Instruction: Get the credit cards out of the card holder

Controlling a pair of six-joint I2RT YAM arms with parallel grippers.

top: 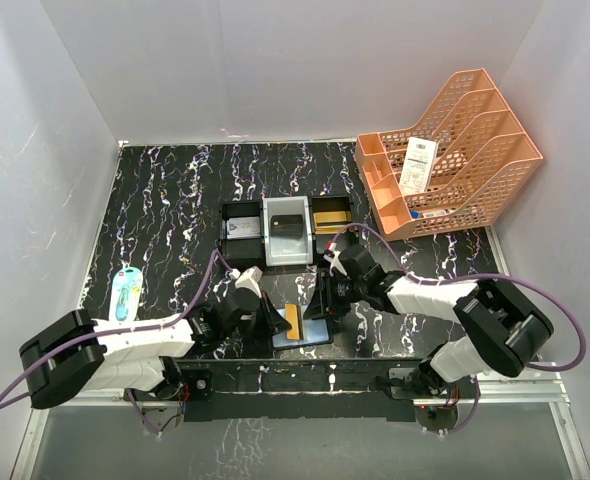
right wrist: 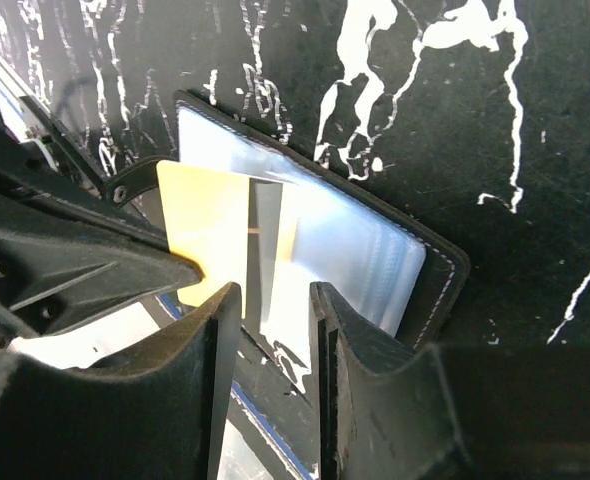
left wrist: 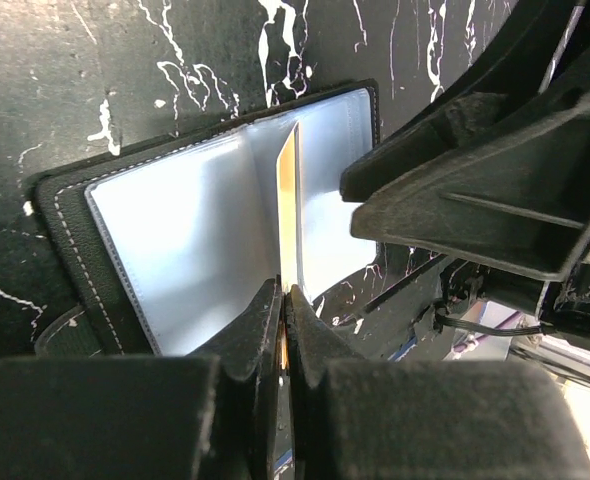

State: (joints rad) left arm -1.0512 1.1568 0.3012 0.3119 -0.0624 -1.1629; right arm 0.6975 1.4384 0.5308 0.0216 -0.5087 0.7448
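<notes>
The card holder (top: 310, 334) lies open on the black marbled table near its front edge, blue-grey inner faces up; it also shows in the left wrist view (left wrist: 185, 230) and the right wrist view (right wrist: 375, 250). My left gripper (top: 278, 322) (left wrist: 286, 295) is shut on the edge of a gold-orange credit card (top: 293, 322) (left wrist: 288, 200) (right wrist: 205, 230), which stands on edge over the holder's middle fold. My right gripper (top: 324, 301) (right wrist: 270, 310) is open, its fingers (right wrist: 325, 330) hovering over the holder's right panel, just beside the card.
A row of three small bins (top: 285, 232) stands behind the holder, with cards inside: grey on the left, black in the middle, gold on the right. An orange mesh file rack (top: 455, 150) with a white paper slip (top: 418, 165) stands back right. A teal packet (top: 127, 292) lies at left.
</notes>
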